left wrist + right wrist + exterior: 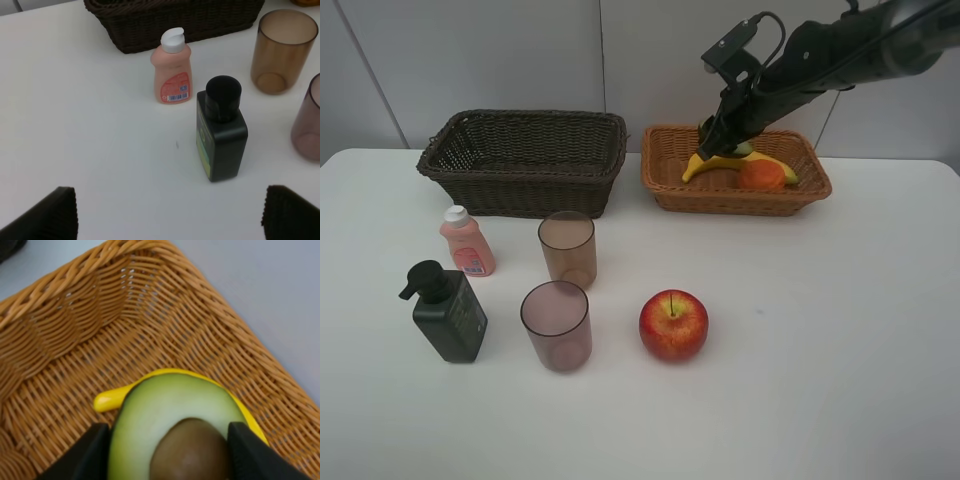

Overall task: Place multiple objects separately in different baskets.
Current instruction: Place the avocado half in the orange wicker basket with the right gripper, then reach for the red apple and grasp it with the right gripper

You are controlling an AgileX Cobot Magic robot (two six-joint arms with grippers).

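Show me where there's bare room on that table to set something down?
The widest bare stretch of table lies right of the red apple, in front of the light basket. Crowded: the left, where pink bottle, pump bottle and two cups stand close, and the light basket, with banana, orange and the right hand gripping the avocado half.

Right arm point(850, 45) is coming through as a dark, glossy tube, catching a grey sheen. A thin black cable point(765, 15) is arcing over a boxy black bracket point(730, 48) just above the right hand point(712, 143). Left hand point(167, 215) is showing two matte black fingers point(47, 215), edges finely ribbed.
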